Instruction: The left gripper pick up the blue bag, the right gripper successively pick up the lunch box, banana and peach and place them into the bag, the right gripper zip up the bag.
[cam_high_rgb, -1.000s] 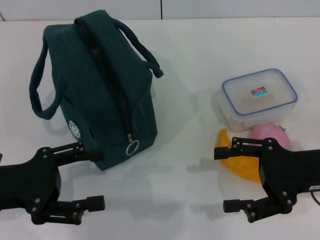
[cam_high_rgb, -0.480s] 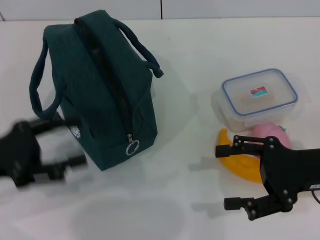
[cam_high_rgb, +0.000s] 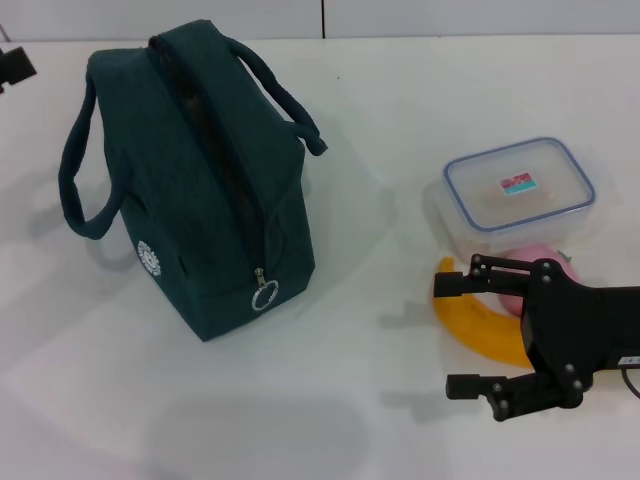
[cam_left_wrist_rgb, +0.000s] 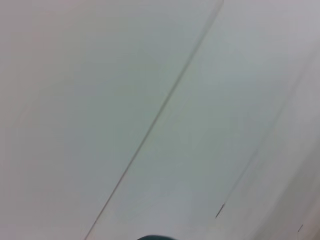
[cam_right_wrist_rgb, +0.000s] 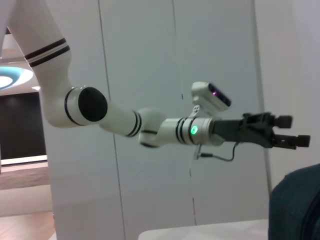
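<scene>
Head view: the right tool (cam_high_rgb: 470, 335) is wide open over the banana (cam_high_rgb: 478, 327). The left tool (cam_right_wrist_rgb: 290, 131) is up high, fingers apart, beside the blue bag (cam_high_rgb: 200, 180).

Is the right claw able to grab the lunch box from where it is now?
Probably yes. The right gripper is open and hovers over the banana and peach. The lunch box sits just beyond them with nothing on its lid, so reaching forward over the fruit looks free.
</scene>
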